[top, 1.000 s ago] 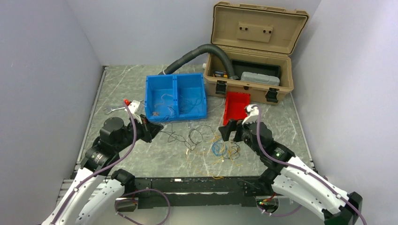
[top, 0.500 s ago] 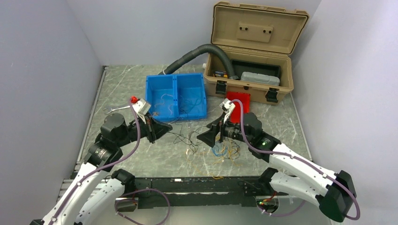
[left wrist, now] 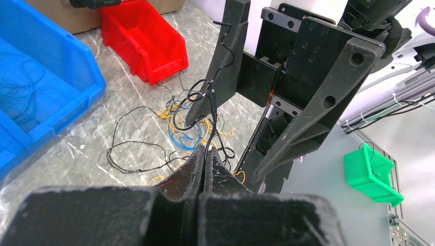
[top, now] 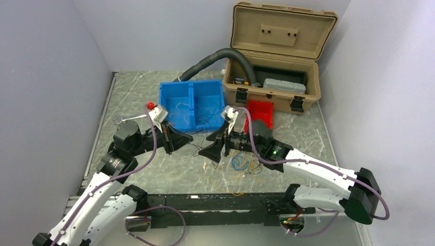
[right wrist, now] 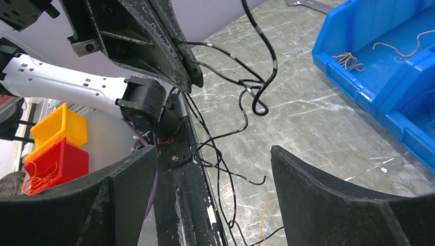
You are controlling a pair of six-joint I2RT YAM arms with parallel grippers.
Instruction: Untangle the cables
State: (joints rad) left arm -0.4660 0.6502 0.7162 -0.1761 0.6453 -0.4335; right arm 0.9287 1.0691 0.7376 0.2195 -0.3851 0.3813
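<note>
My left gripper [left wrist: 205, 154] is squeezed shut on a black cable [left wrist: 211, 102], with the strand coming straight up out of the fingertips. My right gripper [right wrist: 213, 151] is spread wide and clamping nothing, sitting right up close to the left one. That black strand loops through the gap between its fingers [right wrist: 318, 200] and lies along one of them. The rest of the cables [top: 242, 164] are a messy heap on the table [top: 308, 136], right beside my right arm, in front of the red bin.
</note>
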